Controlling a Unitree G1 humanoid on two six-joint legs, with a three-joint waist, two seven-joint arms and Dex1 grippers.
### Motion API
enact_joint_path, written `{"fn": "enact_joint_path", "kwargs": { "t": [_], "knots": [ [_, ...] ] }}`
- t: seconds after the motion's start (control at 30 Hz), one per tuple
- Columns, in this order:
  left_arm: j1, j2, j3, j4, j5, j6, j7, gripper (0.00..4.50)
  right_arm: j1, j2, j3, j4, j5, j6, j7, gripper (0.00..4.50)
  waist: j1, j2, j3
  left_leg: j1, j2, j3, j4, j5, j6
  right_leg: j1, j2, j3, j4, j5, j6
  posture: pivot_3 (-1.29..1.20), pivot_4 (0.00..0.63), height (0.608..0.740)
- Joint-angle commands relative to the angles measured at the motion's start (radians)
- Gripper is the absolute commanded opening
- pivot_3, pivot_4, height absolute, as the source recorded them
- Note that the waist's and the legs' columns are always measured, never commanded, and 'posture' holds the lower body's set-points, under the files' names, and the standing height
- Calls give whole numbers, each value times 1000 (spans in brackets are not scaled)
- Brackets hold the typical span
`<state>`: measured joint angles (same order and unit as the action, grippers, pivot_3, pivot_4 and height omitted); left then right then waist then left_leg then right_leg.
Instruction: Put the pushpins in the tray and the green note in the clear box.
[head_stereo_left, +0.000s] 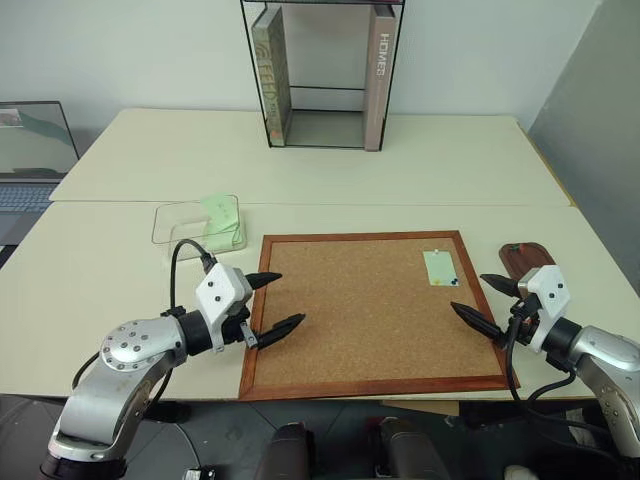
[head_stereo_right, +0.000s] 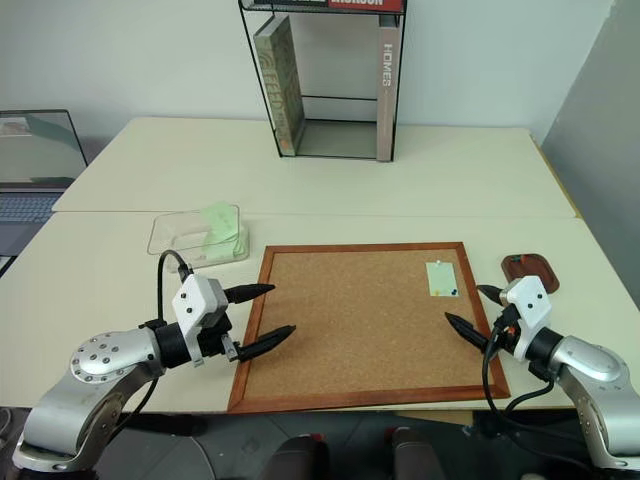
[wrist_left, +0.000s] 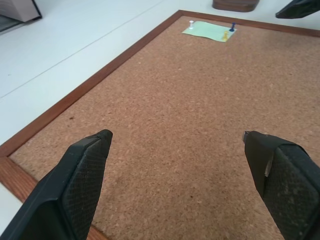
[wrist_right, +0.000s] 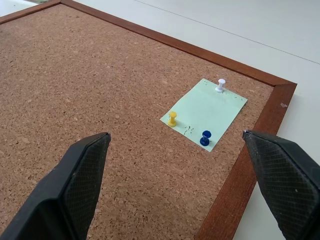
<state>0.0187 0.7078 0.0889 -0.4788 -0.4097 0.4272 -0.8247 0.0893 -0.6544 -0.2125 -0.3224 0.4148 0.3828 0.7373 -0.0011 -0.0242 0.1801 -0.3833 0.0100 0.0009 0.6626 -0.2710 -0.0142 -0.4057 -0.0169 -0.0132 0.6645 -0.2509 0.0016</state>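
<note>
So basically nothing's done yet as far as I can tell. The green note (wrist_right: 204, 113) is pinned flat near the right edge of the cork board (head_stereo_left: 370, 310), held by three pushpins: a white one (wrist_right: 220, 85), a yellow one (wrist_right: 172, 118) and a blue one (wrist_right: 205, 138). The tray (head_stereo_left: 527, 258) sits on the table (head_stereo_left: 420, 175) just past the board's right side, and I can't see any pins in it. The clear box (head_stereo_left: 199, 222) is off the board's far left corner (there's a pale green slip in or behind it, can't tell which). Both grippers hang spread wide with nothing in them: the left gripper (head_stereo_left: 273, 304) over the board's left edge, the right gripper (head_stereo_left: 486, 303) at the right edge, near the note. All three pins and the note are left to move.
</note>
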Motion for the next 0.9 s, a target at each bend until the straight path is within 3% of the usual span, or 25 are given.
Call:
{"fn": "enact_joint_path", "kwargs": {
  "t": [0.03,0.17,0.63,0.9],
  "knots": [
    [-10,22,16,-20,-2,-17,-15,4453,2,-8,-15,-38,8,2,0,4500,0,0,0,0,0,0,0,0,0,0,0,0,0,0,0,0,150,740],
    [-19,31,-3,-7,-3,-37,-51,4453,1,-6,-11,-42,7,1,-1,4500,0,0,0,0,0,0,0,0,0,0,0,0,0,0,0,0,150,740],
    [-124,-4,-151,40,80,-45,-48,2065,-9,8,8,-93,12,34,-38,4500,1,0,0,0,0,0,0,0,0,0,0,0,0,0,0,0,150,740],
    [-276,-110,-274,144,137,-17,-14,666,-47,14,31,-144,23,94,-72,4500,1,0,0,0,0,0,0,0,0,0,0,0,0,1,1,0,150,740]
  ]
}}
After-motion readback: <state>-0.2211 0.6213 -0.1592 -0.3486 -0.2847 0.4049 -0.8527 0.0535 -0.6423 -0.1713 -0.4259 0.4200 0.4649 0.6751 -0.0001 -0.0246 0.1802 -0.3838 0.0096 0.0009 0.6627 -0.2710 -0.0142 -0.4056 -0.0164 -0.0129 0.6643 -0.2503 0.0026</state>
